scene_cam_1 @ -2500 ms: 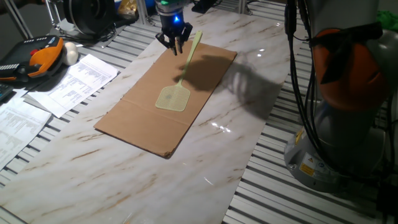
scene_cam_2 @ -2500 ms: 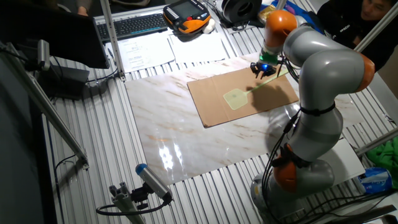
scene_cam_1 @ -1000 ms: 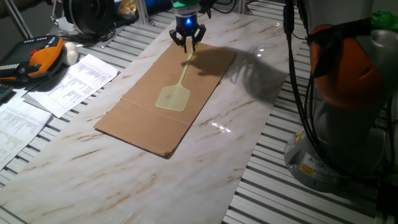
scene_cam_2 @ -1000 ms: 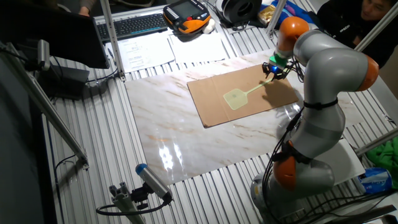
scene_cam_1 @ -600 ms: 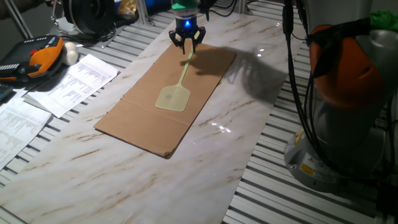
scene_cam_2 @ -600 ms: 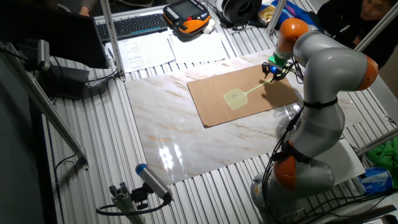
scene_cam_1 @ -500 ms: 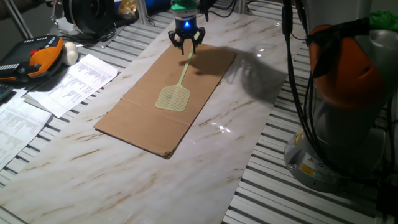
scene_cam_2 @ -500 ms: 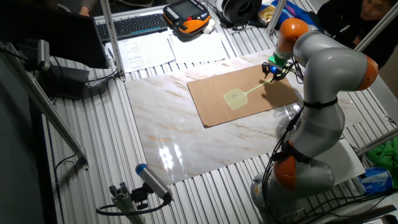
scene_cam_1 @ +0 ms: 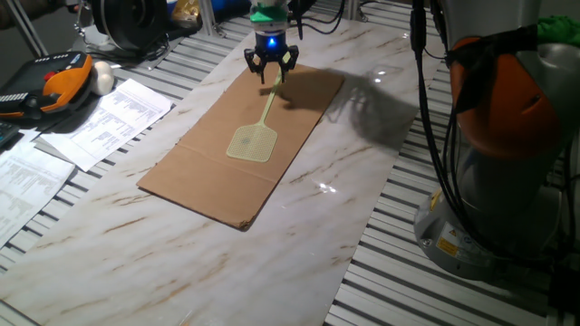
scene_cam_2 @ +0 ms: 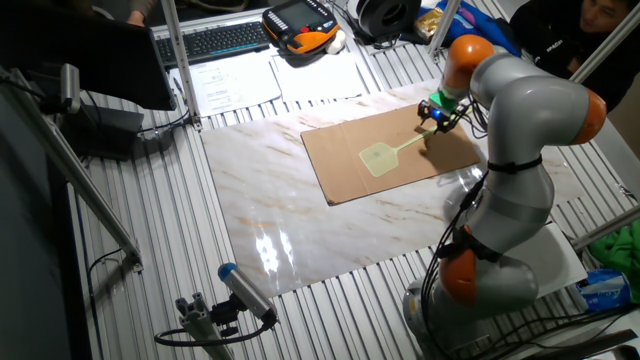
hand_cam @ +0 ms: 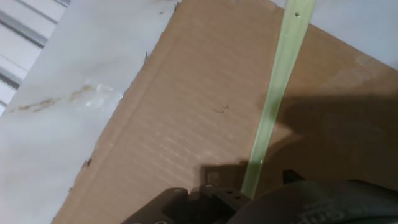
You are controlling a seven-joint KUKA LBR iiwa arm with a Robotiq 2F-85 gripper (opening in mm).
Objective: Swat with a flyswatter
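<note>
The pale yellow-green flyswatter lies flat on the brown cardboard sheet, with its mesh head toward the near side and its thin handle running to the far edge. My gripper hangs over the far part of the handle, open, with one finger on each side of it. The other fixed view shows the same: the gripper is over the handle of the flyswatter. In the hand view the handle runs down over the cardboard into the gap between my dark fingers.
The cardboard lies on a marble tabletop. Printed papers and an orange teach pendant are at the left. The arm's orange and grey base stands at the right. A keyboard is at the far side.
My gripper went from beside the handle's far part to over it and came down. The flyswatter has not moved.
</note>
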